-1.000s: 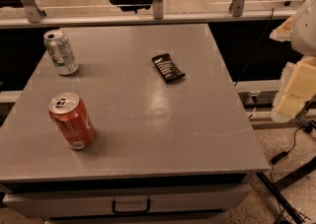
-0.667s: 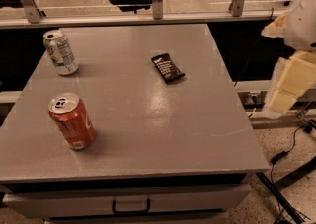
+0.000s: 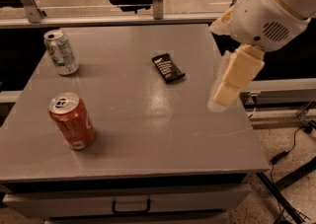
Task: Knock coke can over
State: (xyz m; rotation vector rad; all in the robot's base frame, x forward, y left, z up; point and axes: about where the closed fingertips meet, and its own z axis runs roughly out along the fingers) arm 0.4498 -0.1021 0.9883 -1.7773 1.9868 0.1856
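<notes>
Blocky cream claw (image 3: 220, 100) hovers right of the cylindrical aluminium coke can (image 3: 72, 121).

Open tabletop (image 3: 148, 114) between hand (image 3: 220, 101) over right edge and coke can (image 3: 72, 122); wrapper (image 3: 168, 67) farther back.

One camera, set high over the near edge of the grey table (image 3: 148, 124), tilts down and faces across it to the far rail (image 3: 108, 20). The tabletop fills most of the frame, and the gripper (image 3: 220, 99) hangs close at the right.
</notes>
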